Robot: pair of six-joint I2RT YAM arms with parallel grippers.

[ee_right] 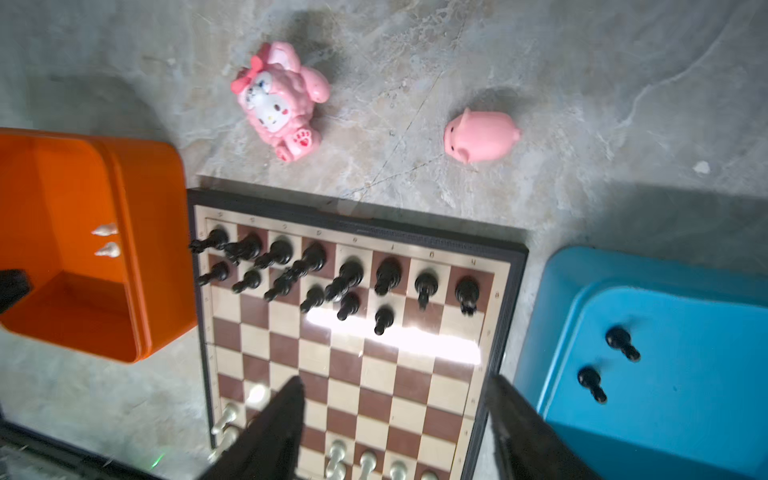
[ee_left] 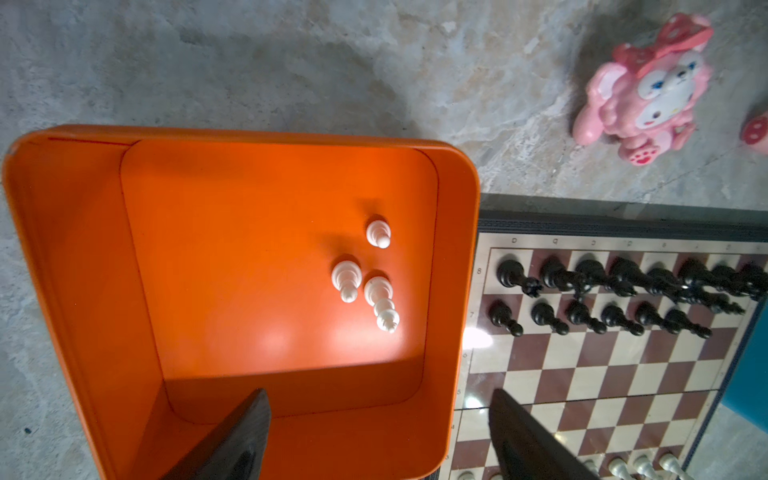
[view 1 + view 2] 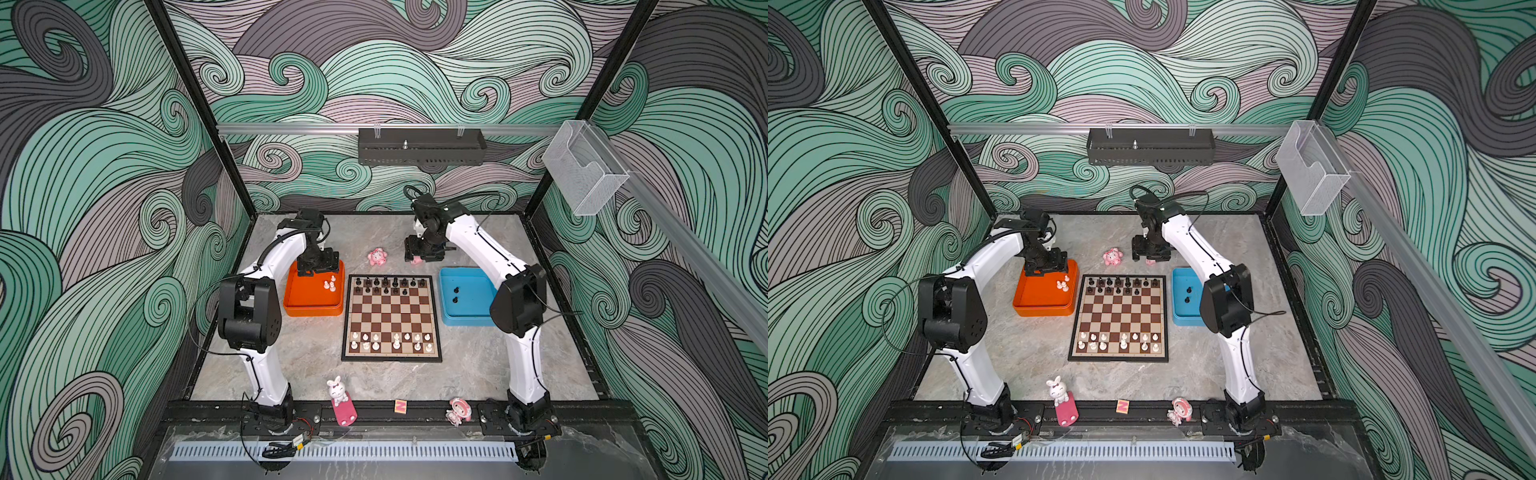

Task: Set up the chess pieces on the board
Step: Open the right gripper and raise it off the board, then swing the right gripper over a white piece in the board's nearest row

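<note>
The board lies mid-table. Black chess pieces fill its far row and most of the next and white ones stand on its near rows. Three white pieces stand in the orange tray to the board's left. Two black pieces stand in the blue tray to its right. My left gripper hovers open over the orange tray's far end; in the left wrist view it holds nothing. My right gripper hangs open and empty behind the board's far edge; its wrist view shows it above the board.
A pink kitten figurine and a small pink pig lie on the table behind the board. A bunny on a pink stand, a letter block and another pink figurine sit along the front rail.
</note>
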